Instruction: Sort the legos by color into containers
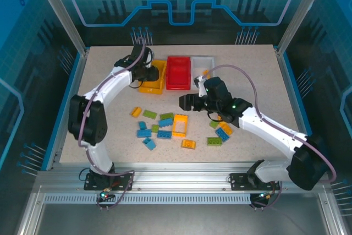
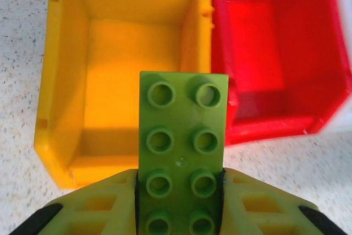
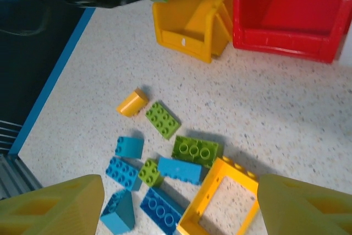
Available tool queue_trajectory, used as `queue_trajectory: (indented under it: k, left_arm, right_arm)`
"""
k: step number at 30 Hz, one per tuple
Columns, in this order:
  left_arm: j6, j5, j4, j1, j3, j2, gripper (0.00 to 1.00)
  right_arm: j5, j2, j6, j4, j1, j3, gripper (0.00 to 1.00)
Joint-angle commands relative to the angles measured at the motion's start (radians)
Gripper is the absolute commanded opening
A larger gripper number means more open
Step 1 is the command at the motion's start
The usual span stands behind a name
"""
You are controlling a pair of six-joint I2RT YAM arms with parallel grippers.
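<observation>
My left gripper is shut on a green lego, an eight-stud plate held studs-up over the near rim of the yellow container. The red container stands just to its right. From above, the left gripper hangs at the yellow container, with the red container and the white container in a row beside it. My right gripper stands open above the loose legos. Under its spread fingers lie a yellow frame lego, blue legos and green legos.
More legos in green, blue and orange lie under the right forearm. An orange lego sits near the front. A blue border marks the table's left edge. Bare tabletop spreads left of the containers.
</observation>
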Motion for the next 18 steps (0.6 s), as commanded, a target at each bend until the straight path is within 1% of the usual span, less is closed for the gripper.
queue_trajectory:
  k: [1, 5, 9, 13, 15, 18]
  left_arm:
    - [-0.015, 0.06, -0.09, 0.037, 0.089, 0.105, 0.29]
    - [-0.02, 0.109, -0.105, 0.053, 0.148, 0.206, 0.3]
    - [-0.035, 0.143, -0.107, 0.054, 0.165, 0.253, 0.34]
    - [-0.051, 0.148, -0.104, 0.053, 0.159, 0.239, 0.49]
    - [-0.057, 0.145, -0.1, 0.053, 0.156, 0.218, 0.53]
    - [-0.063, 0.145, -0.107, 0.053, 0.161, 0.173, 0.55]
  right_arm:
    - [0.006, 0.052, 0.005, 0.058, 0.024, 0.078, 0.75]
    - [0.016, 0.097, 0.006, 0.052, 0.039, 0.128, 0.75]
    - [0.021, 0.122, 0.011, 0.041, 0.047, 0.151, 0.75]
    - [0.023, 0.125, 0.009, 0.031, 0.048, 0.152, 0.75]
    - [0.031, 0.121, 0.005, 0.018, 0.049, 0.152, 0.75]
    - [0.056, 0.104, 0.0, -0.01, 0.048, 0.146, 0.75]
